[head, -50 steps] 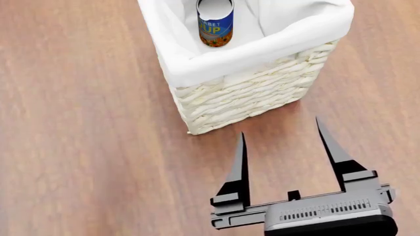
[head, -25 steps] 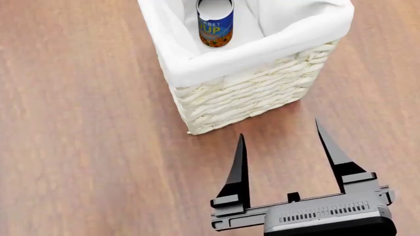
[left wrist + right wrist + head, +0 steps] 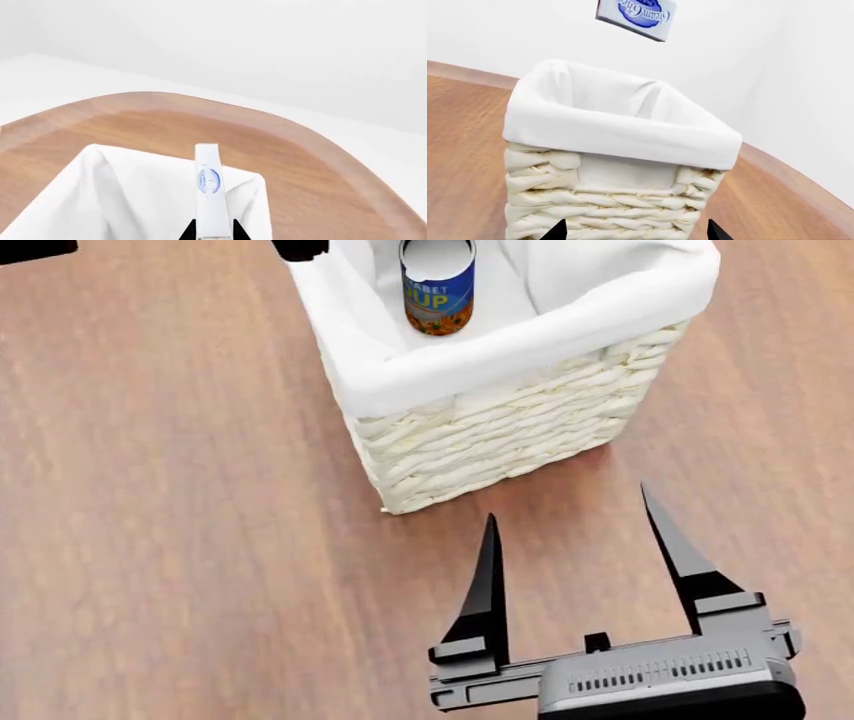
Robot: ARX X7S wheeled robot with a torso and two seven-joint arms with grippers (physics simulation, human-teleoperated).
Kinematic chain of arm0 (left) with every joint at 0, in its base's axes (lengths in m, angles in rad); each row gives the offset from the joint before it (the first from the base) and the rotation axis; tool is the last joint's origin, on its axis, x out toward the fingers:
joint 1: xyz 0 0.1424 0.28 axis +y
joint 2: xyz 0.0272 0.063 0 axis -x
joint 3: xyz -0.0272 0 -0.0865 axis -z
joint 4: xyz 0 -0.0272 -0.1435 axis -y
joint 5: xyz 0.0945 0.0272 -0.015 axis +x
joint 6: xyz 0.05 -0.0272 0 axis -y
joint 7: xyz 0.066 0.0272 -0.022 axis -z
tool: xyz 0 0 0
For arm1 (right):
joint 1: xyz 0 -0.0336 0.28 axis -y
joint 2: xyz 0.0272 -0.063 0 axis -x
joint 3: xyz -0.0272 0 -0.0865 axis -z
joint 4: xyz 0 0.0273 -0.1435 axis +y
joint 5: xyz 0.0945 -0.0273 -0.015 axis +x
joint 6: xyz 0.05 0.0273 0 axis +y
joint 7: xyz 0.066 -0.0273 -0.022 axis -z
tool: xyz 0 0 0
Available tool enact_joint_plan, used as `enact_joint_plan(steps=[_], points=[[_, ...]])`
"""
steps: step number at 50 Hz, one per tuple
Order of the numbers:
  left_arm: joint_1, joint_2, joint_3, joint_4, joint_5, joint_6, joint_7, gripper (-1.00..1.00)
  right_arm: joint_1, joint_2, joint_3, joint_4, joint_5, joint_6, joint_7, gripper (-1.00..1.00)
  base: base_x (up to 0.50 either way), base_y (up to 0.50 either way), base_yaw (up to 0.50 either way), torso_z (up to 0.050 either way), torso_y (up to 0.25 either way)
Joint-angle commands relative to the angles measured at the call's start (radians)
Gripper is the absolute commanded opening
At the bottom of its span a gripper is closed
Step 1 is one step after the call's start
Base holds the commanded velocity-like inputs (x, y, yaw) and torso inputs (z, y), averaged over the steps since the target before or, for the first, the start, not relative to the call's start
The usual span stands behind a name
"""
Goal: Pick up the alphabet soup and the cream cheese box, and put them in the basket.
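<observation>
Alphabet soup [image 3: 438, 285] already stands in the basket [image 3: 507, 430]. Your left pincer [image 3: 213, 234] grips the cream cheese box [image 3: 209, 187] above it; release there. Right pincer [image 3: 577, 540] is spread, empty.

Simulated tabletop scene, rounded wooden table [image 3: 174, 540], blank white surroundings, no furnishings
</observation>
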Motion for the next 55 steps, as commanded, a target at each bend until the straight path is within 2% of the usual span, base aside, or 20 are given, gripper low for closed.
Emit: enact_joint_plan(steps=[1,21,55], points=[[0.01,-0.005,0.002,0.021,-0.023,-0.012,0.011,-1.0,-0.003,0.0,0.002,-0.001,0.0,-0.002,0.0,1.0,0.0,0.0,0.0,0.0,0.0],[0.06,0.002,0.048,-0.058,0.023,0.044,0.031,-1.0,-0.01,0.007,0.008,-0.001,0.0,-0.002,0.004,1.0,0.0,0.0,0.0,0.001,0.001],[0.096,-0.024,0.068,0.003,0.02,0.037,0.011,-1.0,-0.017,0.012,0.011,-0.02,-0.004,0.007,0.007,1.0,0.0,0.0,0.0,0.0,0.001]])
